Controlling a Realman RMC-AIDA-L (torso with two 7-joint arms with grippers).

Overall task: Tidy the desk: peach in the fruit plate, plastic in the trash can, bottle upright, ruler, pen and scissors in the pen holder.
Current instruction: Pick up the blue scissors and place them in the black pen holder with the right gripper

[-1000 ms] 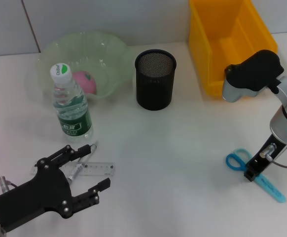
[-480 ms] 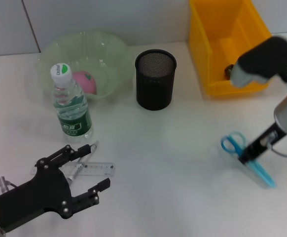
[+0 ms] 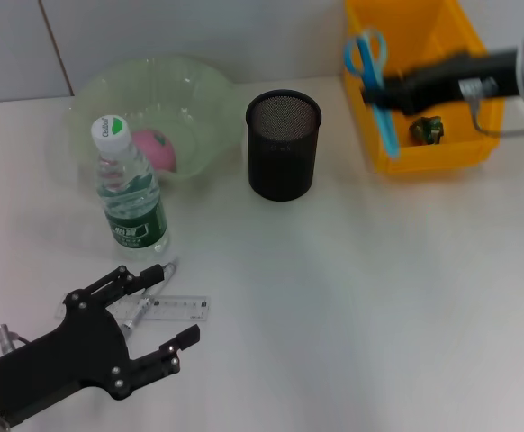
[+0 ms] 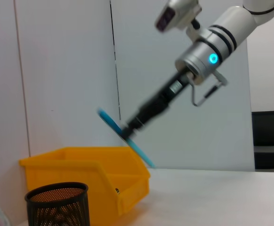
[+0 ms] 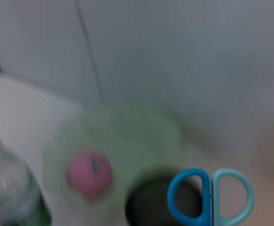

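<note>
Gripping the scissors point(image 3: 375, 85) aloft, the right gripper point(image 3: 376, 92) holds them steeply tilted — handles up, blades down.

From the head we look forward and down over the whole worktop point(image 3: 334, 297), far enough back to take in both arms. From the left wrist we sit low, near the worktop surface, and face level across it toward the wall; the mesh pen holder point(image 4: 58, 205) and the yellow bin point(image 4: 94, 176) stand close before us. From the right wrist we look down from above, with the scissors point(image 5: 211, 195) nearest the lens. All three views share the pen holder and the scissors.
</note>
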